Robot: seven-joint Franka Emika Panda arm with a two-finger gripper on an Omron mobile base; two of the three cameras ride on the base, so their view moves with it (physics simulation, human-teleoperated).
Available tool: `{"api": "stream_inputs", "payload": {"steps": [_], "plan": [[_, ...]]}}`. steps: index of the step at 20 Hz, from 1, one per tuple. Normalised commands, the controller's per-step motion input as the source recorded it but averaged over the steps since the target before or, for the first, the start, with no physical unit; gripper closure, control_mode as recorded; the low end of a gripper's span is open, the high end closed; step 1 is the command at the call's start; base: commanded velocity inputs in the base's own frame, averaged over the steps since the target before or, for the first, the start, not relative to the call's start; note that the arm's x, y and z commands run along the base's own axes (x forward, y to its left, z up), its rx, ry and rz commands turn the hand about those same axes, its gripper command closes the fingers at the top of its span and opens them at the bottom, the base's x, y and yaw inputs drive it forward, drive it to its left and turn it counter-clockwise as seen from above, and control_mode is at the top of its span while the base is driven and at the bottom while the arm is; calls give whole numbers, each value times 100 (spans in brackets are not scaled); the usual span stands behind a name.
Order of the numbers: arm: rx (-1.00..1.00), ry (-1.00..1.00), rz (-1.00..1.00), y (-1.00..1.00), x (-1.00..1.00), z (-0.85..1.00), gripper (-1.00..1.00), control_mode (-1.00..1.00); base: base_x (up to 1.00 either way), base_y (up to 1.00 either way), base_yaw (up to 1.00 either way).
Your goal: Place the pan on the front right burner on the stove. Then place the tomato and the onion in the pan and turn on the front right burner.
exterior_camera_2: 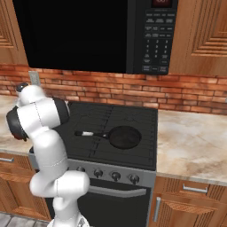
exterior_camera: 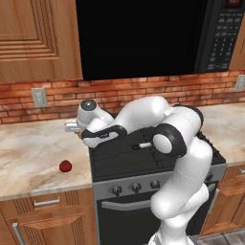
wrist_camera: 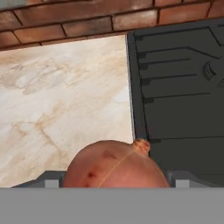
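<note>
Both base views look down over the stove (exterior_camera_2: 111,133) from opposite sides; the hand view hangs close above its left edge.

The onion (wrist_camera: 116,166) sits large at the bottom, between the gripper's (wrist_camera: 114,180) spread finger tips; they hold it. It is above the marble bench (wrist_camera: 65,100) beside the stove's (wrist_camera: 179,87) black grate, brick wall (wrist_camera: 87,22) beyond.

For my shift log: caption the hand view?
Onion between the gripper jaws, above counter beside the stove.
</note>
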Motion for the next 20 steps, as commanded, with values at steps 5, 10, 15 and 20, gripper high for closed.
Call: {"api": "stream_inputs", "payload": {"steps": [5, 10, 15, 20], "plan": [[0, 0, -2, -59, -21, 17, 100, -100, 0, 0, 0], [0, 0, -2, -56, -11, 20, 100, -100, 0, 0, 0], [0, 0, -1, -49, 0, 25, 100, -100, 0, 0, 0], [-1, 0, -2, -51, 0, 19, 100, -100, 0, 0, 0]]}}
